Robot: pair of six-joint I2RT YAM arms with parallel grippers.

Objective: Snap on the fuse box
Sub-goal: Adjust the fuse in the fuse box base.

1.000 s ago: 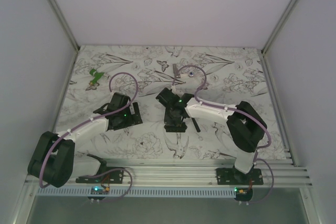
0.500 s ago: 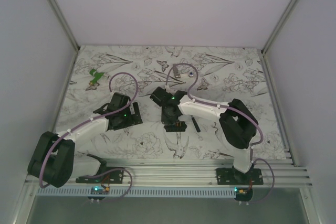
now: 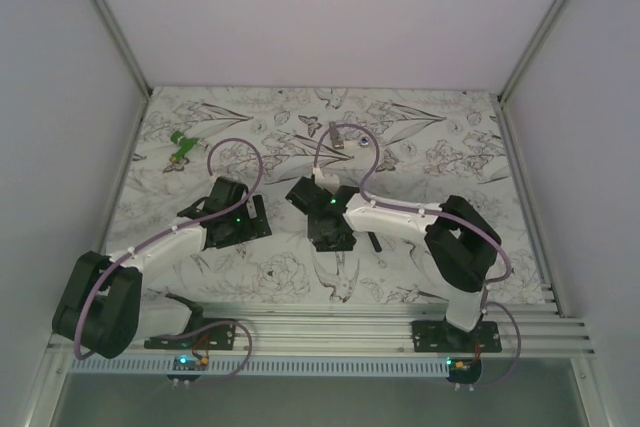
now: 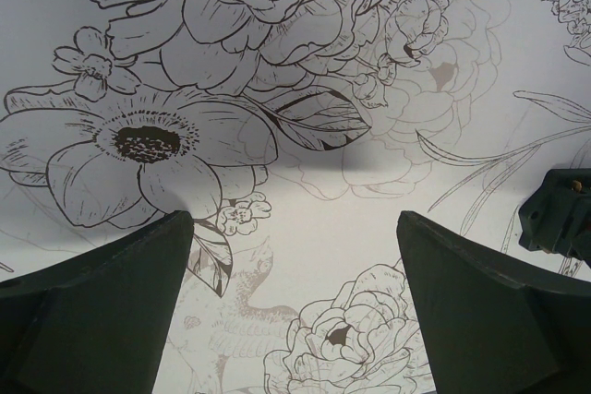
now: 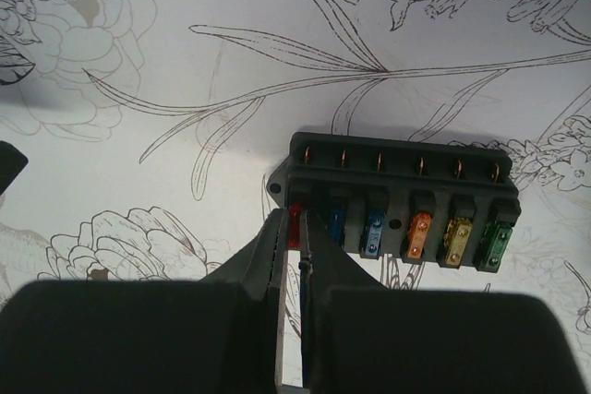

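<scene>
Right fingers [image 5: 268,260] nearly closed, tips at red-fuse end of fuse box [image 5: 397,173] | left gripper [image 4: 294,228] spread wide, low over table [image 4: 369,71]

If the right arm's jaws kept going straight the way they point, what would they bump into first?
The fuse box. In the right wrist view the nearly shut jaws aim at its left end, with their tips right by the red fuse. Whether they touch it yet is hard to tell.

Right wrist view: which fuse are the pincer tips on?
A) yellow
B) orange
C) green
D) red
D: the right pincer has its tips closed on the red fuse, at the left end of the fuse box in this view.
</scene>
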